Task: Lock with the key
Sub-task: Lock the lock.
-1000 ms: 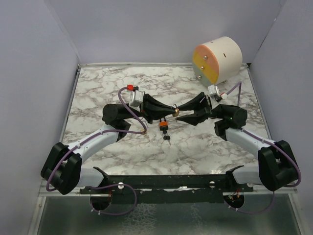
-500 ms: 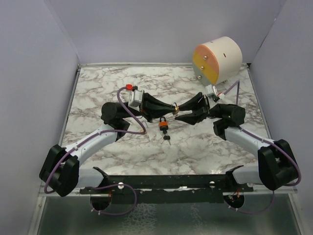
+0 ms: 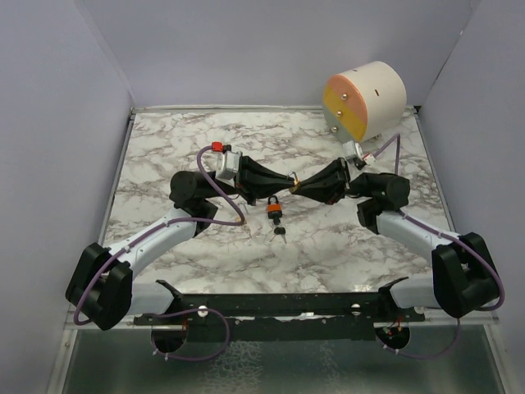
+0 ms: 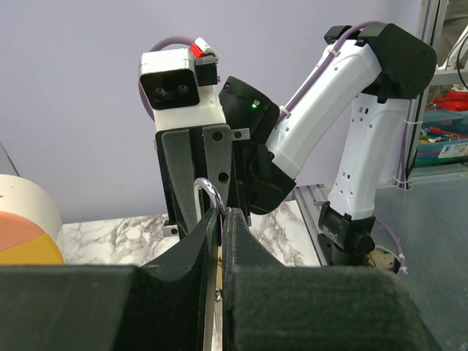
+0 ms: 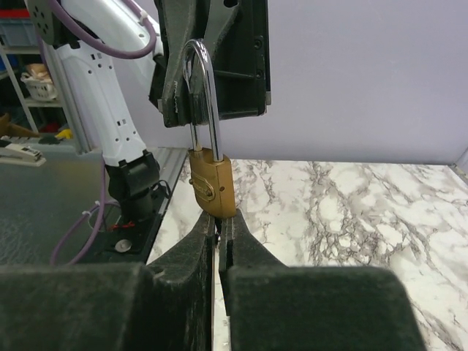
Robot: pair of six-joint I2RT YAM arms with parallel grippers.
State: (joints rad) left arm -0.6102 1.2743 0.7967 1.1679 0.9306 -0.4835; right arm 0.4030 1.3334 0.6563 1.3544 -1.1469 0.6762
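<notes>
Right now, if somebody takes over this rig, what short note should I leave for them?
Left gripper: shut on the shackle.
Right gripper: shut on the key at the lower end of the padlock.
The padlock is held up between the two grippers. Other keys, with an orange piece, are just on its near side; no gripper holds them.
Done: padlock gripped by the shackle, key in its lower end and gripped.
Left: turn the key. Whether the shackle is latched, I cannot tell.

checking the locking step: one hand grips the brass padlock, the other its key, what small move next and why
Probably turn the right hand, to turn the key in the brass padlock. The right hand pinches the key just below the body, the left grips the shackle, so it is braced; whether the shackle is seated, I cannot tell.
</notes>
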